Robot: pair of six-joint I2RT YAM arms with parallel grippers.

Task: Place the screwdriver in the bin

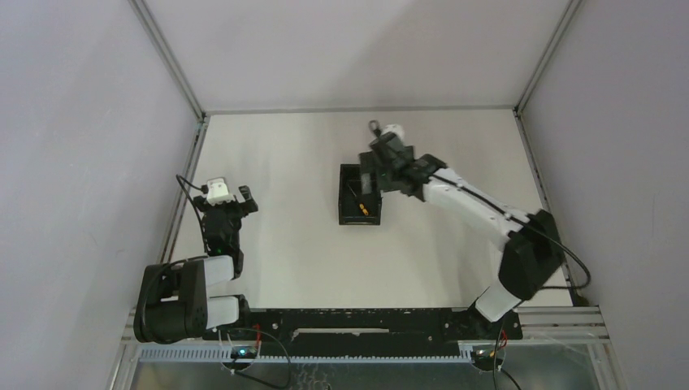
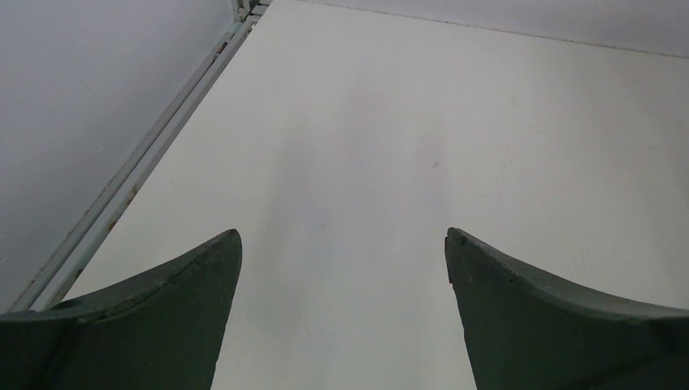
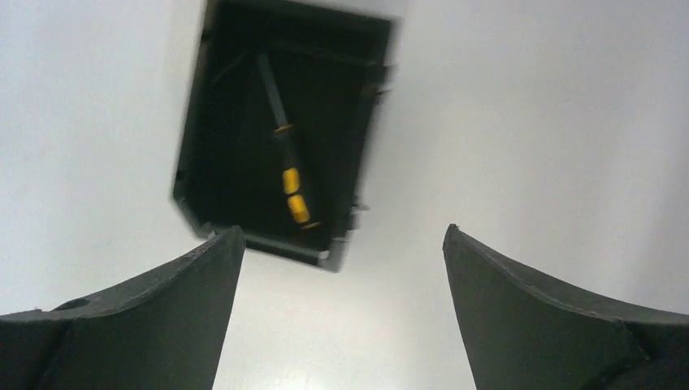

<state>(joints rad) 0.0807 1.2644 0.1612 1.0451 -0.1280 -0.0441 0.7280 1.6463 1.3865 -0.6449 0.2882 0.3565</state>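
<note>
Now | screwdriver (image 3: pixel 290 183) seemingly flat in blurred bin (image 3: pixel 231 146) | right gripper (image 3: pixel 343 237) spread above | left gripper (image 2: pixel 343 240) spread

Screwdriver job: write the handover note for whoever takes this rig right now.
Grippers: the left gripper is open and empty over the bare table. The right gripper is open and empty, above the bin.
Things: the screwdriver lies inside the bin, touched by neither gripper. The bin stands near the table's middle.
Done: screwdriver placed and let go.
Left: probably only drawing the right arm clear.
</note>
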